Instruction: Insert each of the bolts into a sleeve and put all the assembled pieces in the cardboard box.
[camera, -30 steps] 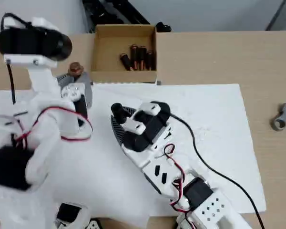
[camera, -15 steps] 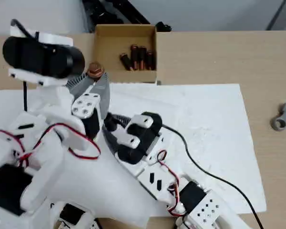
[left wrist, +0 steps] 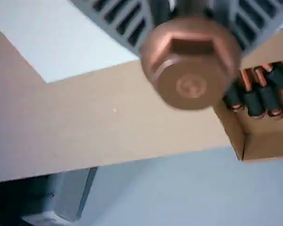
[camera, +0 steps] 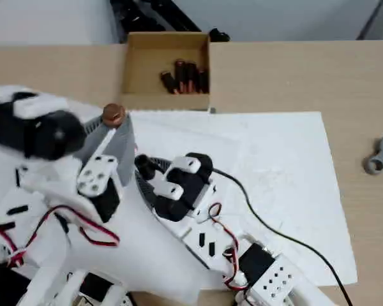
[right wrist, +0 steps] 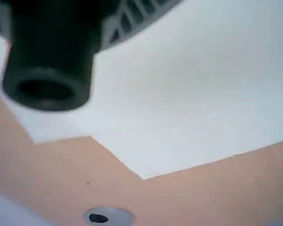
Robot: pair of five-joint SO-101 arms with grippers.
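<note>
Cardboard box [camera: 139, 71] holds cluster of assembled pieces [camera: 184, 77]

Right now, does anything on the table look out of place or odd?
A small grey part lies alone on the bare table, off the white sheet and far from the cardboard box. Nothing looks spilled or damaged.

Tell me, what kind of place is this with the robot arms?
Probably a robotics lab or workbench. The left arm holds a copper bolt and the right arm a black sleeve, over a wooden table with a cardboard box of finished pieces.
</note>
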